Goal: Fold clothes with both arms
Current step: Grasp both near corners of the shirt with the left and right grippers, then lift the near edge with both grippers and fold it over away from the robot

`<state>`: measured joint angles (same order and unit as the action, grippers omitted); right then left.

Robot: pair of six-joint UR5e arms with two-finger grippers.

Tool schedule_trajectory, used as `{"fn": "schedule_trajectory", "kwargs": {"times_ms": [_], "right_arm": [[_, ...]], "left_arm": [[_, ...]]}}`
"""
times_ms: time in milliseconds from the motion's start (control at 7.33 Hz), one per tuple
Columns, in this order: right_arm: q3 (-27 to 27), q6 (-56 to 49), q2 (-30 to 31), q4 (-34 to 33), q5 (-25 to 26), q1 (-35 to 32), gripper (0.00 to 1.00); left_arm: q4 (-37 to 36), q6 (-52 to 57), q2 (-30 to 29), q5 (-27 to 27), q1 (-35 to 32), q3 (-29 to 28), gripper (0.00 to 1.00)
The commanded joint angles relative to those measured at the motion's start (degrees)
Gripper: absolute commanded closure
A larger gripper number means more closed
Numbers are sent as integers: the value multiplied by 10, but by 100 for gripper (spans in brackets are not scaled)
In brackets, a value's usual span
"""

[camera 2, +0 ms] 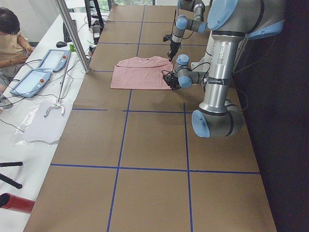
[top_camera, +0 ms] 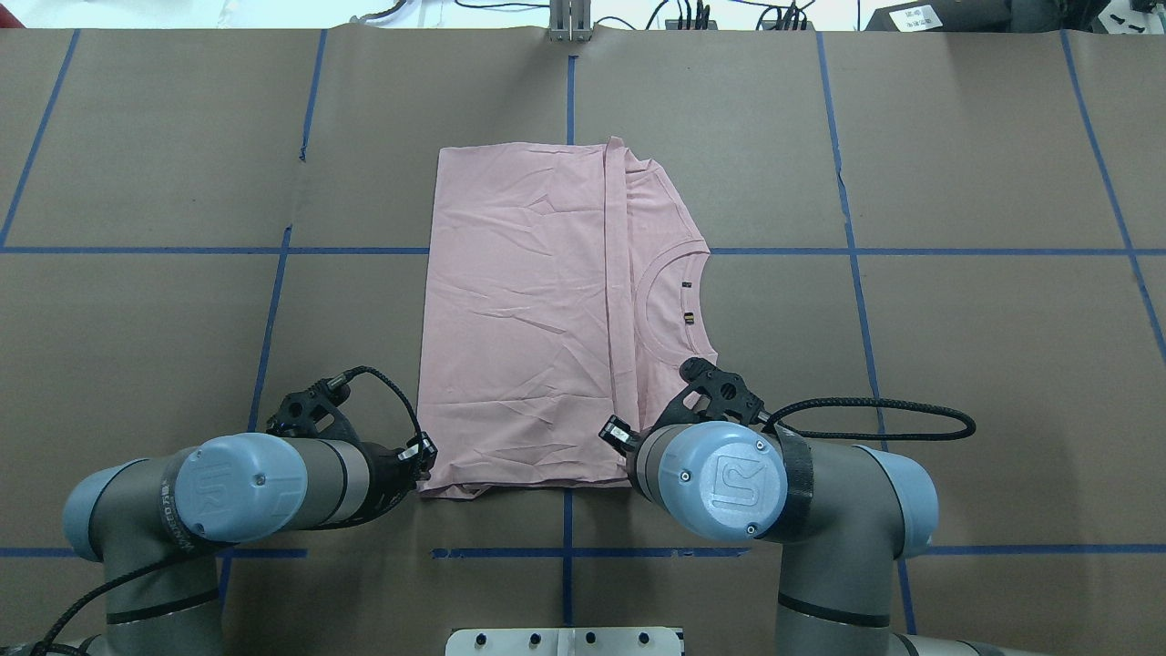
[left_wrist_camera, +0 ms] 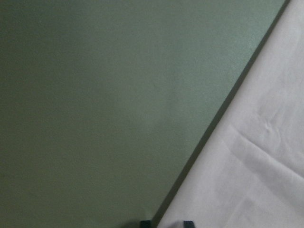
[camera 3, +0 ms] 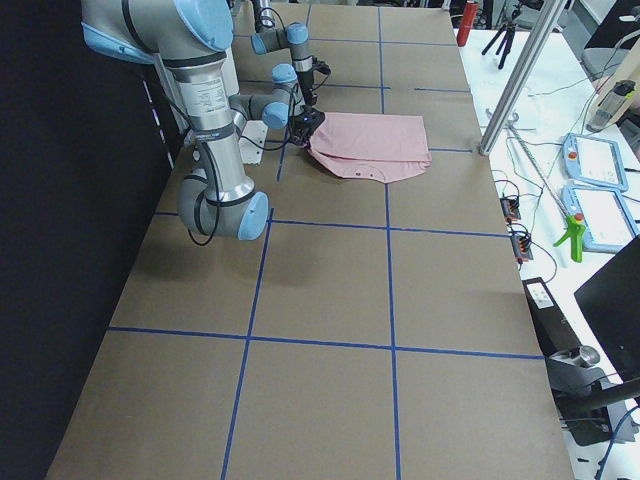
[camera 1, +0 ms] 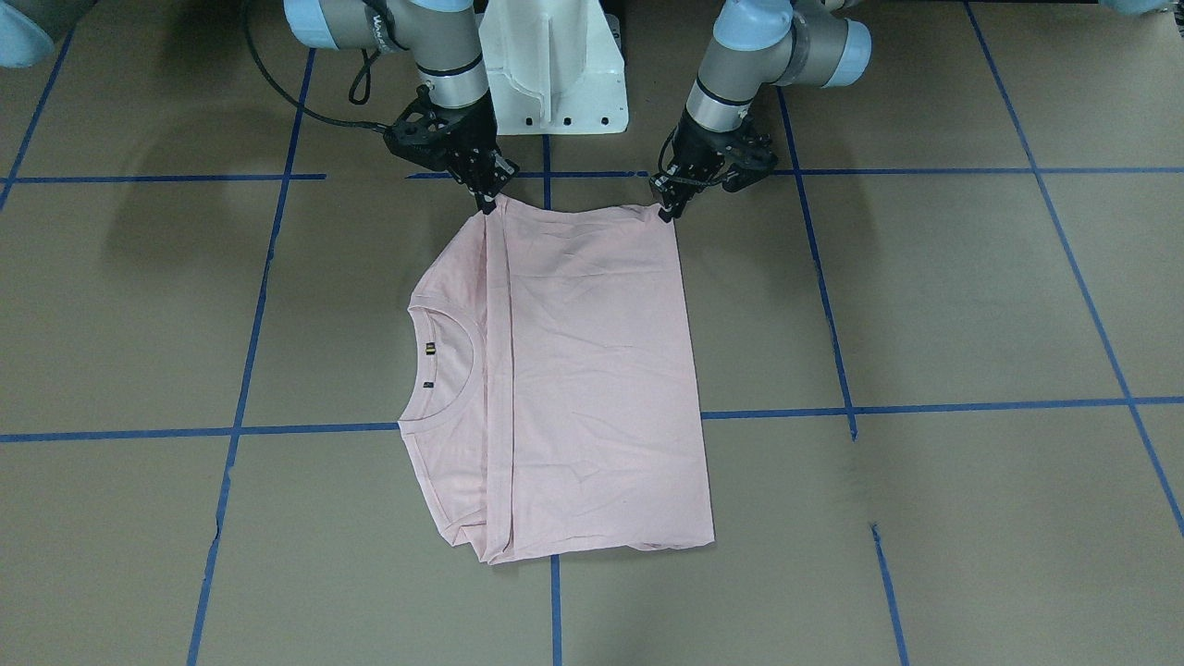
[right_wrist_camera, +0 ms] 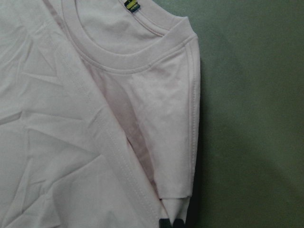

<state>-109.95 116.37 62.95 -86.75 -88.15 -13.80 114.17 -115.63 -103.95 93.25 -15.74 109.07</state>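
Item: one pale pink T-shirt (camera 1: 592, 370), lying flat at the middle of the table (camera 1: 925, 296), its hem edge folded across to just beside the collar (camera 1: 453, 361). The left gripper (camera 1: 666, 211) and the right gripper (camera 1: 487, 202) are each at a corner of the robot-side edge, the right one's jaws closed on cloth, the left one's still closing. You are seeing the job partway through, as I judge it. One fold is lying finished, and carrying the pinched edge over to the far side is remaining.

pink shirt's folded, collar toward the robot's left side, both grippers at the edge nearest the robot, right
Not quite: the collar of the T-shirt lies toward the robot's right, as the overhead view shows. The left gripper and right gripper are at its near edge.
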Motion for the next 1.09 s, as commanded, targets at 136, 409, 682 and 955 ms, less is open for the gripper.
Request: {"fn": "schedule_trajectory", "kwargs": {"times_ms": [136, 409, 682, 955], "right_arm": [[-1, 0, 1, 0, 0, 0, 100], [-39, 7, 20, -9, 2, 5, 100], [-187, 24, 42, -129, 2, 30, 100], [-178, -13, 8, -144, -27, -52, 100]], "left_arm": [[-1, 1, -1, 0, 1, 10, 100], [-52, 1, -1, 5, 1, 81, 100], [-145, 0, -15, 29, 0, 177, 100], [-205, 17, -117, 30, -94, 136, 100]]}}
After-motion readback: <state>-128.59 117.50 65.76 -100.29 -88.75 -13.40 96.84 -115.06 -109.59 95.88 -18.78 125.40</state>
